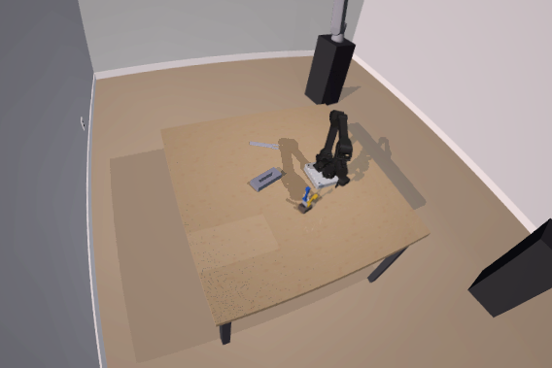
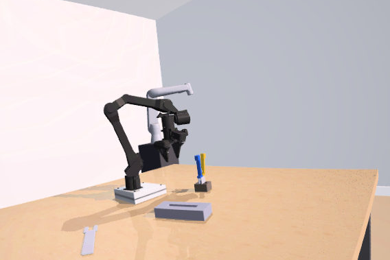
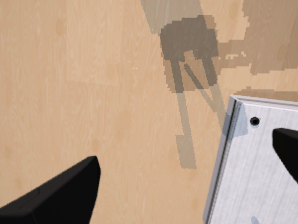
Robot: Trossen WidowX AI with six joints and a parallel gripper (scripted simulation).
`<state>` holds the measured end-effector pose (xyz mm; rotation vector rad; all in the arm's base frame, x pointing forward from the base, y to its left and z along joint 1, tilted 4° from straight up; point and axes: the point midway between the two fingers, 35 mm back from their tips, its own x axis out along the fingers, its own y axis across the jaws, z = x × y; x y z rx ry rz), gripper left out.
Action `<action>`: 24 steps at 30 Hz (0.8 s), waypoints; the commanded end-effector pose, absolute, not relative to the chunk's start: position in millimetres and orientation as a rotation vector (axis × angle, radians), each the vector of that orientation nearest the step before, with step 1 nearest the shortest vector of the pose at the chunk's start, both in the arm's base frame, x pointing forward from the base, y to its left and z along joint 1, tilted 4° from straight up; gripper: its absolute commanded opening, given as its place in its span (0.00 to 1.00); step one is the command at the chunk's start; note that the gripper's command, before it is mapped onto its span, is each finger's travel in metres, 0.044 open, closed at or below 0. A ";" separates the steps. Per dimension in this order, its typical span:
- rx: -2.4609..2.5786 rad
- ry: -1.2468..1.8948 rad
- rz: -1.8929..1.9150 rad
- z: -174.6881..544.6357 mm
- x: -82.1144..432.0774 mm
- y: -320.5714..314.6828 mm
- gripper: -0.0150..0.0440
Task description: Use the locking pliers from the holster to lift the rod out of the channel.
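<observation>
The locking pliers [image 1: 307, 197] [image 2: 198, 167] have one blue handle and one yellow; the holster [image 1: 304, 209] [image 2: 202, 186] is dark brown.

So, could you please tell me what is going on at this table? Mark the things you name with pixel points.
The black arm is handling nothing right now. Its gripper [image 1: 343, 184] [image 2: 172, 160] [image 3: 183, 151] is open, pointing down above the table near its white base plate [image 1: 311, 169] [image 2: 123, 195] [image 3: 250, 165]. The pliers [image 1: 307, 192] [image 2: 198, 168], with blue and yellow handles, stand in their dark holster [image 1: 304, 209] [image 2: 202, 187]. The grey channel block [image 1: 258, 185] [image 2: 182, 213] sits apart; I cannot make out the rod.

Blue-and-yellow-handled pliers [image 1: 307, 197] [image 2: 198, 167] upright in dark holster [image 1: 304, 209] [image 2: 202, 186]
</observation>
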<state>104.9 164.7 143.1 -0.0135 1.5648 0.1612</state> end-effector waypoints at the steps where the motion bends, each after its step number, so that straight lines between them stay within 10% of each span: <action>1: -0.014 1.573 0.154 142.9 107.7 165.4 1.00; 24: -0.015 1.564 0.154 135.6 206.7 176.4 1.00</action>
